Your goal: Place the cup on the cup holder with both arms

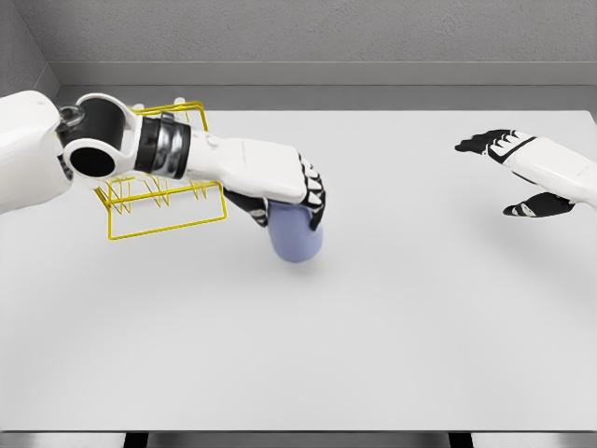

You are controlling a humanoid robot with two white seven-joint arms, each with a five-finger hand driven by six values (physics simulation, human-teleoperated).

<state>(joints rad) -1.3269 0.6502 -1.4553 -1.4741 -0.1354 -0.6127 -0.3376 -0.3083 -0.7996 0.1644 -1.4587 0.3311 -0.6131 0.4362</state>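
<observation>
My left hand [297,191] grips the cup [296,233] just beside the yellow cup holder [168,219]. My right hand [522,173] hovers spread near the table's [373,327] right edge.

A bare simulated test room: plain white table [373,327] against blank grey walls [326,33]

- Looks down from the robot's head, above the near edge of the white table [392,336].
- Faces forward and steeply downward, across the table toward the grey wall [326,37] behind it.
- Sits fairly near the table.
</observation>
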